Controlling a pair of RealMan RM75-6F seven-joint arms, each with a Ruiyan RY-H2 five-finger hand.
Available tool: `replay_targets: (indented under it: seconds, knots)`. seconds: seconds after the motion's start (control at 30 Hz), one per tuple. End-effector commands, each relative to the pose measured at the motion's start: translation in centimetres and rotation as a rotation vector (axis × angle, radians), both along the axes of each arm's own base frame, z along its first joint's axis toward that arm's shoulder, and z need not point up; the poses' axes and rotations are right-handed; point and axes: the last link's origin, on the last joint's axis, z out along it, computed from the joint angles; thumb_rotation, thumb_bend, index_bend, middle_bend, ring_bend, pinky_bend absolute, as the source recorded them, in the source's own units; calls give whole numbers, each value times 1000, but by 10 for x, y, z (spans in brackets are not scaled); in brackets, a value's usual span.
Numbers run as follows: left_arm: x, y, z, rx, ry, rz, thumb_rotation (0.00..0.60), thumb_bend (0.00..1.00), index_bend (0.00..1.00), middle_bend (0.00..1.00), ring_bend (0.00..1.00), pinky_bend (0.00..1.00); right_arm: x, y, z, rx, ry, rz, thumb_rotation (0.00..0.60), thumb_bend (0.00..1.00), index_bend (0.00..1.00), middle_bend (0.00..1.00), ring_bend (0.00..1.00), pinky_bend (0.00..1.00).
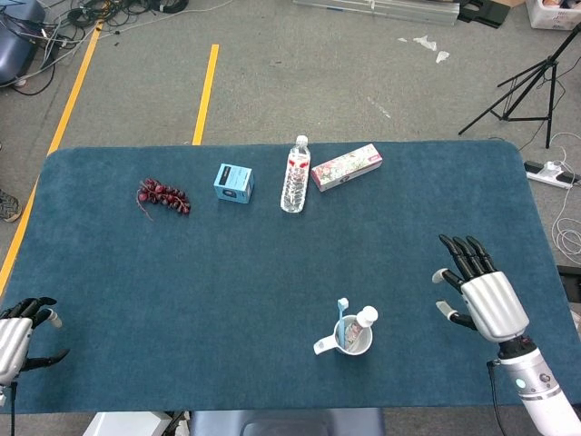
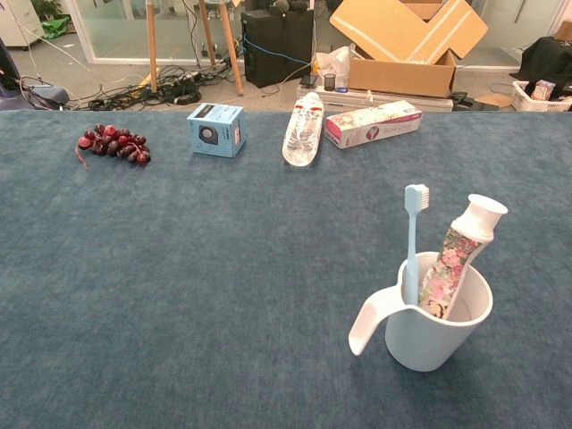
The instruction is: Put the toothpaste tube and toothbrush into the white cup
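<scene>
— Hands?
— Right hand (image 1: 479,295) near the table's (image 1: 272,272) right edge, fingers spread, holding nothing. Left hand (image 1: 16,334) at the near left corner, likewise.
— Task items?
— White cup (image 2: 435,322) near the front edge holds toothpaste tube (image 2: 456,259) and toothbrush (image 2: 413,239), both upright.

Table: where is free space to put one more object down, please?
Bare cloth lies between the back row, from grapes to floral box, and the white cup. Also free: between the cup and the left hand. Crowded: the back row.
</scene>
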Motion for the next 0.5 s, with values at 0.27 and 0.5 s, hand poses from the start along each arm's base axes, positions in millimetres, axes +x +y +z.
replay_targets:
  seconds: [0.27,0.5]
  knots:
    - [10,5,7,26,-15,-17,600,0,490,270,206,295,-19,12,5,-72,-22,-69,600,149,458,28,0,57]
    - [11,2,10,41,-20,-17,600,0,490,270,206,296,-32,14,9,-101,-27,-115,600,149,446,28,0,57]
